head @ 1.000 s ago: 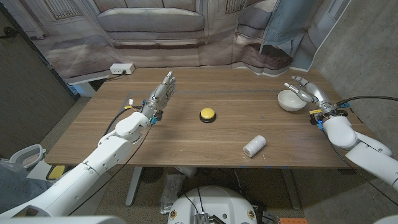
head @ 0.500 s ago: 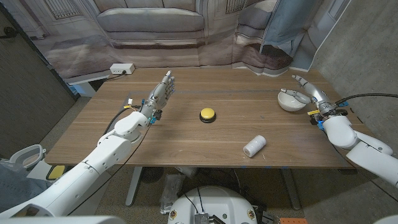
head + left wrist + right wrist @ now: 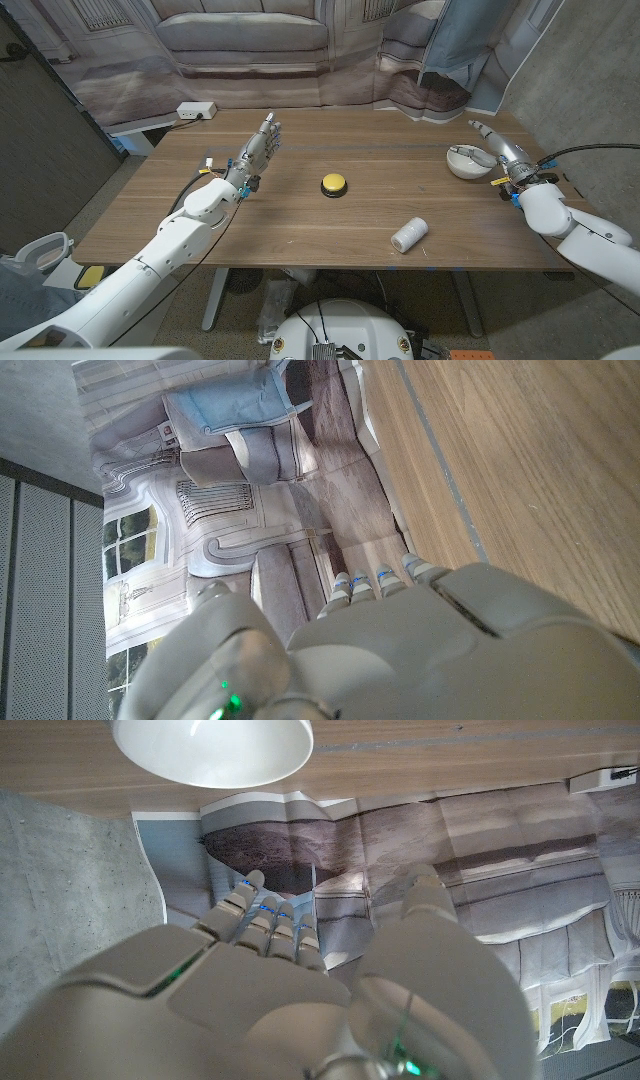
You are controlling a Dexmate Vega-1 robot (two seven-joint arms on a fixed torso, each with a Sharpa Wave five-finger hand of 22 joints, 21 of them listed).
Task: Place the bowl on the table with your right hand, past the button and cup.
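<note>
One white bowl (image 3: 466, 160), one yellow button (image 3: 334, 184), one white cup (image 3: 409, 234) lying on its side, two robot hands. Bowl sits upright near the surface's (image 3: 300, 225) far right corner, just beside the right robot hand (image 3: 497, 152), fingers spread, empty. Left robot hand (image 3: 258, 152) empty, fingers extended, toward the far left.

Bowl (image 3: 467, 161): white, rounded, upright on the wooden table (image 3: 300, 225), opening upward, well apart from the yellow button (image 3: 334, 184) toward the robot's right and slightly farther back. Cup (image 3: 409, 235): white, on its side, nearer than the button.
</note>
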